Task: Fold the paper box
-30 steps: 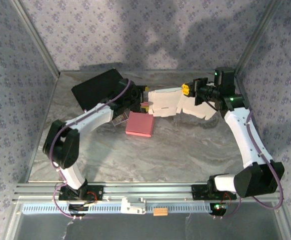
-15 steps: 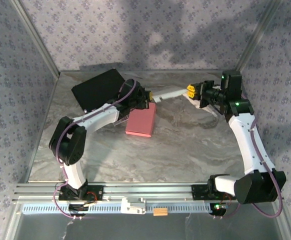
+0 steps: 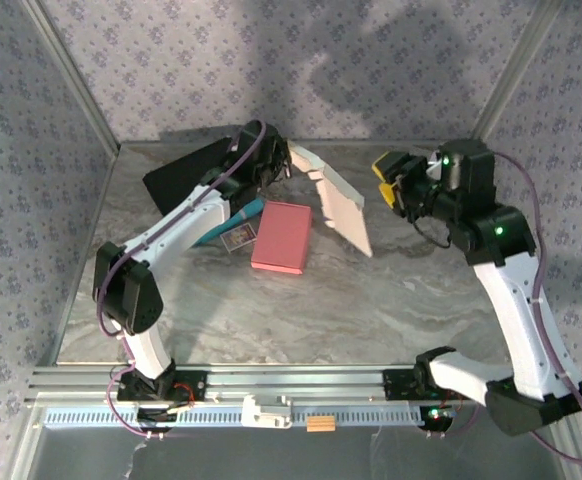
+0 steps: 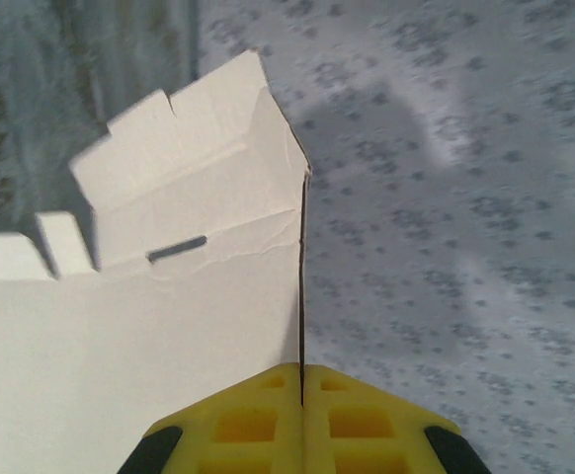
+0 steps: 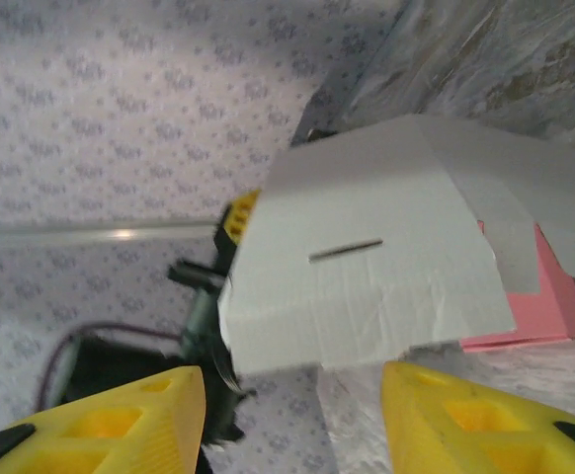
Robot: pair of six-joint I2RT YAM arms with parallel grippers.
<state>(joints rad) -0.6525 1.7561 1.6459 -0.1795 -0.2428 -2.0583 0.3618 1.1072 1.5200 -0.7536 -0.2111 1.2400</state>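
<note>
Grey marbled tabletop (image 3: 391, 300), patterned walls around it. My left gripper (image 4: 302, 383) is clenched on one edge of the paper box (image 3: 336, 205), which hangs lifted and tilted above the far middle of the tabletop. My right gripper (image 5: 289, 385) stands released just right of it. Held by one thin pinch, the sheet could slip or crease off its scores. It is flat white card, slotted, tabbed and flimsy.

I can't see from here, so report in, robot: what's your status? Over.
Left claw shut on paper box, held up. Right claw open, clear of it. Pink box lies nearby.
</note>
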